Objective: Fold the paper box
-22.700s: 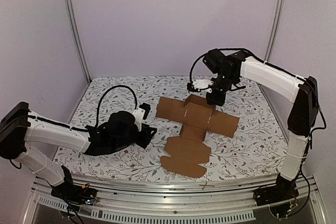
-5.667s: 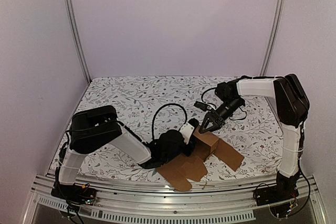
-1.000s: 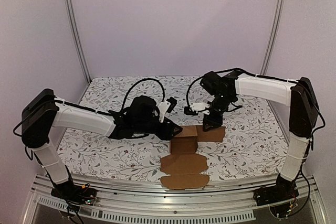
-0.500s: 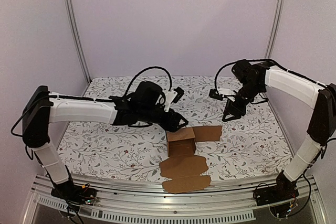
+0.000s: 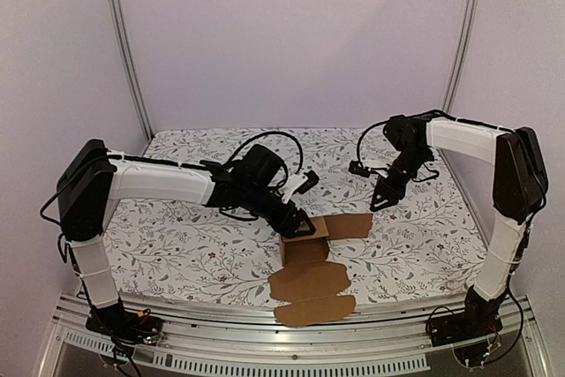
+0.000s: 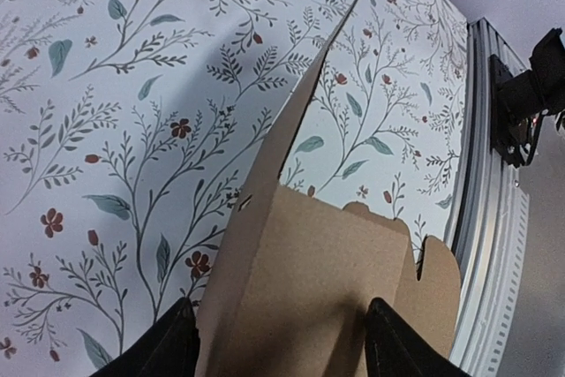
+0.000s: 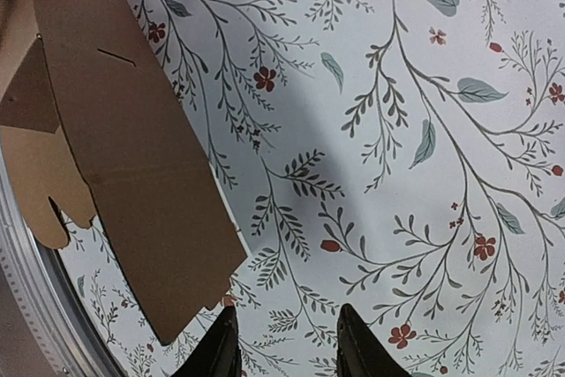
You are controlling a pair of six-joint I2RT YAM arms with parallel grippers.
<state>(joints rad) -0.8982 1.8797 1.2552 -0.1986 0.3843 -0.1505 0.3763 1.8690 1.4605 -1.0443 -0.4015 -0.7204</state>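
Two grippers stand parted: the left gripper (image 5: 300, 224) spreads its fingers (image 6: 181, 346) wide astride a raised panel of the paper box (image 5: 309, 275), grip unclear. The right gripper (image 7: 288, 311) hangs part-open and empty over the floral table (image 5: 194, 253), far-right of the box. The half-folded box lies near-centre, long axis near-to-far, rounded flaps nearest.

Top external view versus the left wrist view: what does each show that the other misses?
Only the top external view shows the left arm and right arm whole, the purple back wall, the metal posts and the whole outline of the paper box. Only the left wrist view shows, close up, the left end effector, its fingertips spread either side of a raised cardboard panel, and a small notch along its fold. Both share the box, the floral tablecloth and the metal rail at the table's near edge.
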